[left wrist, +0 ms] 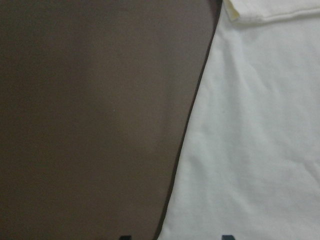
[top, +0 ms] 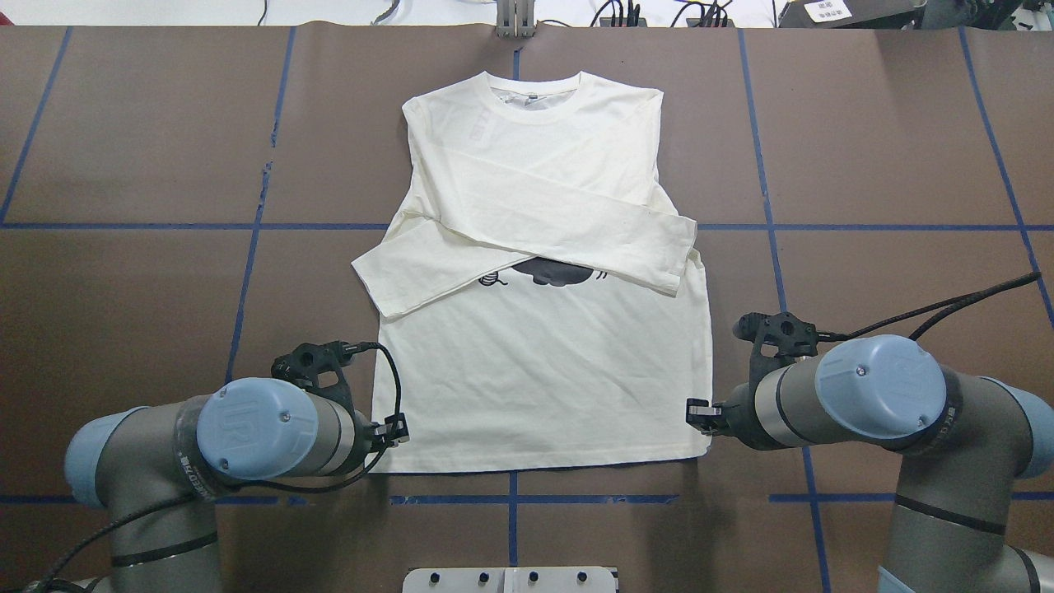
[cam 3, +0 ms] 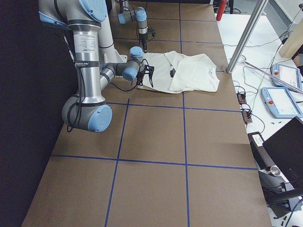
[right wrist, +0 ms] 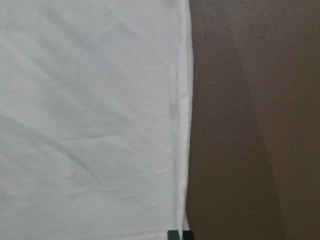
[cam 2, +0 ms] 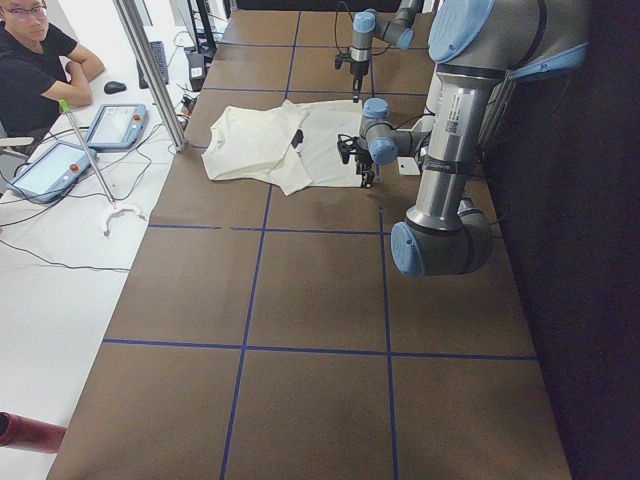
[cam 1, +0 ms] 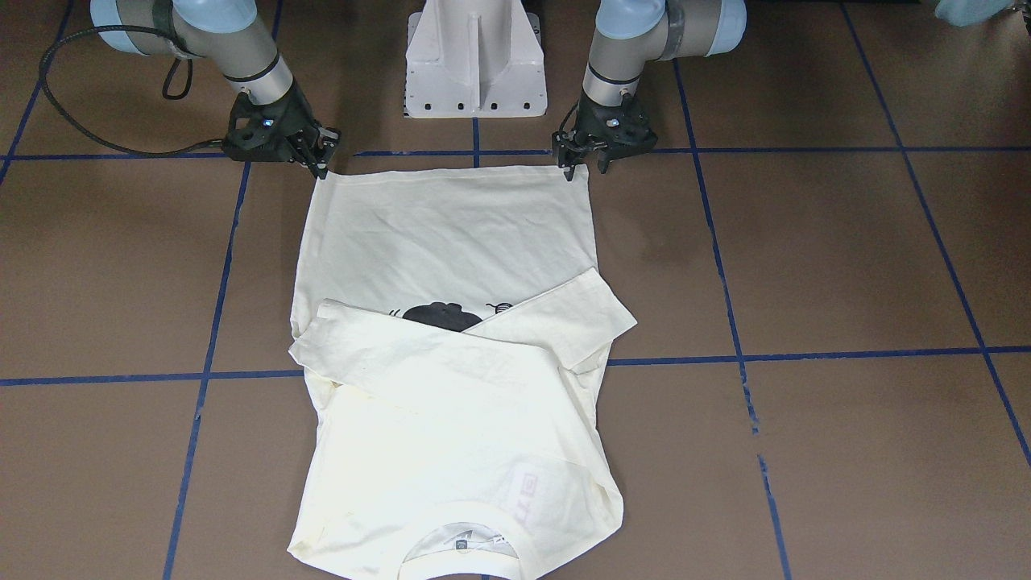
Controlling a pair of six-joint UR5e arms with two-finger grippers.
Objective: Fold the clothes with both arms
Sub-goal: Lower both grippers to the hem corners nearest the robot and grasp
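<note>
The cream T-shirt (left wrist: 255,140) lies flat on the brown table (left wrist: 90,120).

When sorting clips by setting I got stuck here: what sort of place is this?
Most likely a robotics lab or test cell: a left arm and a right arm at a brown table gridded with blue tape, and teach pendants on a side desk where a person sits.
</note>
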